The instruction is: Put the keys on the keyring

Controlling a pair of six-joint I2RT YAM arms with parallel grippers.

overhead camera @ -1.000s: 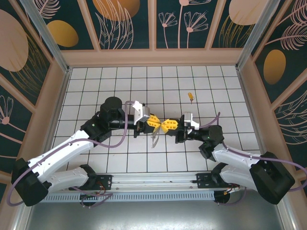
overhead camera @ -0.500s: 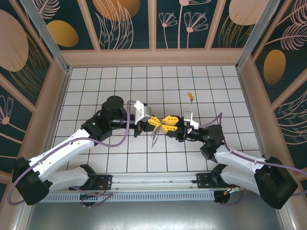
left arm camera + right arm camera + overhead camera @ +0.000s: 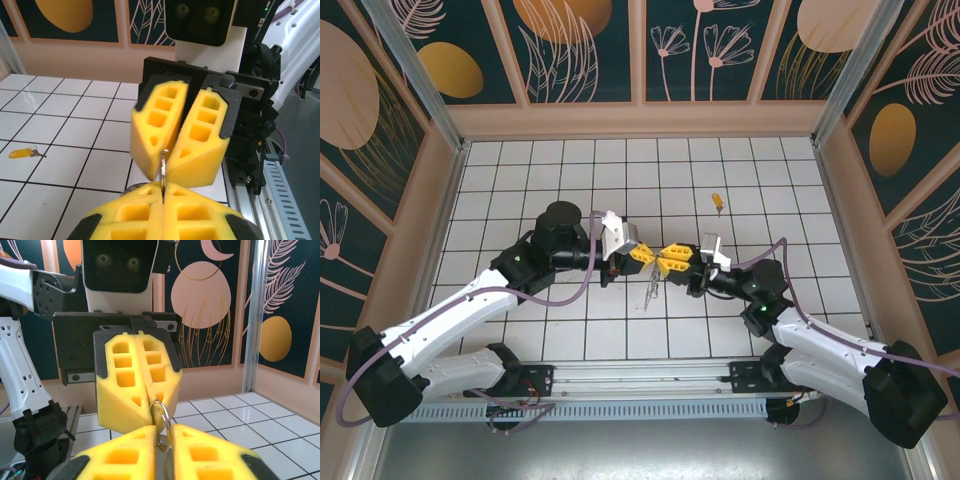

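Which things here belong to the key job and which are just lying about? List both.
Job:
- key with the orange head, loose on the tiles
- keyring, pinched by left gripper

Just there (fixtures, not clutter):
- tiled table
- patterned walls

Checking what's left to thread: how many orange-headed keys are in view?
1. The key lies alone on the tiles, beyond the right tool. More may hang hidden below the keyring gripped by the left tool.

Both arms reaching inward, left fingers pressed closed, right fingers slightly open; tips touching
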